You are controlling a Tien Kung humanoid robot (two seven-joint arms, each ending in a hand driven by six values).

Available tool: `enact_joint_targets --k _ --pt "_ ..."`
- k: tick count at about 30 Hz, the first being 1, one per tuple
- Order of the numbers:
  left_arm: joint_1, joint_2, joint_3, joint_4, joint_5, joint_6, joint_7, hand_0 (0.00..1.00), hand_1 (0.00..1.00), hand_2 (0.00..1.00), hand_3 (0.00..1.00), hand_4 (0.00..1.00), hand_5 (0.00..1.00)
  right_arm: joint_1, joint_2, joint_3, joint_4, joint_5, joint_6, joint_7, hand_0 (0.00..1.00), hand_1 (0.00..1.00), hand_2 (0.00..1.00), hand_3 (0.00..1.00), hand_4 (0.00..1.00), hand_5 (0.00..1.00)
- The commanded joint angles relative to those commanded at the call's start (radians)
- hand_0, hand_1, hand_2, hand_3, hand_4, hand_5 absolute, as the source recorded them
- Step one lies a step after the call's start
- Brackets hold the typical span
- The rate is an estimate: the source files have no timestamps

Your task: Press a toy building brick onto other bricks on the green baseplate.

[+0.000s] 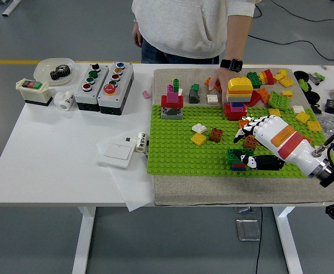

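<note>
Over the green baseplate (178, 154), right hand (264, 142) released, fingers spread above green brick (235, 155); no legible writing

Two button boxes (104, 80), one green baseplate (178, 148)

Green studded baseplate (178, 148), white table (52, 160), white hand (258, 137) with orange and red bands, beige mat (224, 191)

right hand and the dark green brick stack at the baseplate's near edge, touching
Cannot tell. In the head view the right hand overlaps the dark green brick stack; no contact or gap shows plainly.
</note>
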Motion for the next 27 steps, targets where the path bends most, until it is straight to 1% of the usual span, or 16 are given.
enact_joint_targets --k 5,6,8,11,12,14,15,16,17,18,20,21,23,24,27 --pt "0.0 0.0 0.001 0.0 -0.002 0.0 -0.001 0.494 0.604 0.762 0.788 0.835 0.833 -0.002 -0.002 0.013 0.012 0.012 0.005 -0.016 0.479 0.478 0.523 0.515 0.635 0.475" --pt "0.0 0.0 0.002 0.0 -0.002 0.0 -0.001 0.495 0.604 0.761 0.788 0.835 0.832 -0.003 -0.002 0.016 0.015 0.012 0.008 -0.023 0.559 0.54 0.58 0.532 0.647 0.463" --pt "0.0 0.0 0.003 -0.001 -0.003 0.0 -0.002 0.495 0.604 0.761 0.788 0.835 0.832 -0.004 -0.002 0.024 0.025 0.023 0.024 -0.054 0.559 0.54 0.58 0.532 0.647 0.463" --pt "0.0 0.0 0.001 -0.001 -0.001 0.0 -0.001 0.495 0.604 0.761 0.788 0.835 0.832 -0.002 -0.003 0.028 0.047 0.059 0.046 -0.126 0.559 0.54 0.58 0.532 0.647 0.463" --pt "0.001 0.0 0.0 -0.001 0.0 0.0 -0.001 0.493 0.604 0.76 0.787 0.834 0.831 -0.001 -0.003 0.027 0.055 0.072 0.05 -0.151 0.649 0.658 0.717 0.668 0.781 0.467" --pt "0.001 0.0 0.0 -0.001 0.0 0.0 -0.001 0.493 0.604 0.76 0.787 0.834 0.831 0.001 -0.002 0.026 0.063 0.084 0.053 -0.181 0.649 0.658 0.717 0.668 0.781 0.467" --pt "0.001 0.0 -0.001 -0.001 0.001 0.0 0.0 0.493 0.604 0.76 0.787 0.834 0.831 0.003 -0.002 0.025 0.073 0.101 0.058 -0.213 0.649 0.658 0.717 0.668 0.781 0.467" --pt "0.001 0.0 -0.001 -0.001 0.001 0.0 0.0 0.493 0.604 0.76 0.787 0.834 0.831 0.003 -0.001 0.024 0.075 0.104 0.059 -0.223 0.649 0.658 0.717 0.668 0.781 0.467" --pt "0.002 0.0 -0.001 -0.001 0.001 0.0 0.0 0.493 0.604 0.76 0.787 0.834 0.831 0.009 0.0 0.022 0.087 0.131 0.061 -0.257 0.649 0.658 0.717 0.668 0.781 0.467" --pt "0.002 0.0 -0.001 0.0 0.001 0.0 0.0 0.493 0.604 0.759 0.788 0.833 0.83 0.012 0.001 0.02 0.094 0.154 0.062 -0.29 0.708 0.705 0.772 0.831 0.908 0.488" --pt "0.003 0.0 -0.001 0.0 0.001 0.0 -0.001 0.493 0.604 0.759 0.788 0.833 0.83 0.018 0.004 0.019 0.102 0.189 0.062 -0.344 0.708 0.705 0.772 0.831 0.908 0.488" --pt "0.003 0.0 -0.001 0.0 0.001 0.0 -0.001 0.493 0.604 0.759 0.788 0.833 0.83 0.019 0.004 0.018 0.103 0.195 0.062 -0.356 0.708 0.705 0.772 0.831 0.908 0.488" --pt "0.004 0.0 -0.001 0.0 0.001 0.0 -0.001 0.493 0.604 0.759 0.788 0.833 0.83 0.025 0.009 0.02 0.105 0.256 0.062 -0.408 0.708 0.705 0.772 0.831 0.908 0.488" --pt "0.004 0.0 -0.001 0.001 0.001 0.0 -0.001 0.493 0.602 0.759 0.788 0.833 0.83 0.027 0.011 0.02 0.104 0.285 0.061 -0.428 0.744 0.75 0.815 0.881 0.934 0.498" --pt "0.004 0.0 0.0 0.001 0.001 0.0 -0.001 0.493 0.602 0.759 0.788 0.833 0.83 0.03 0.012 0.021 0.101 0.322 0.054 -0.452 0.744 0.75 0.815 0.881 0.934 0.498"
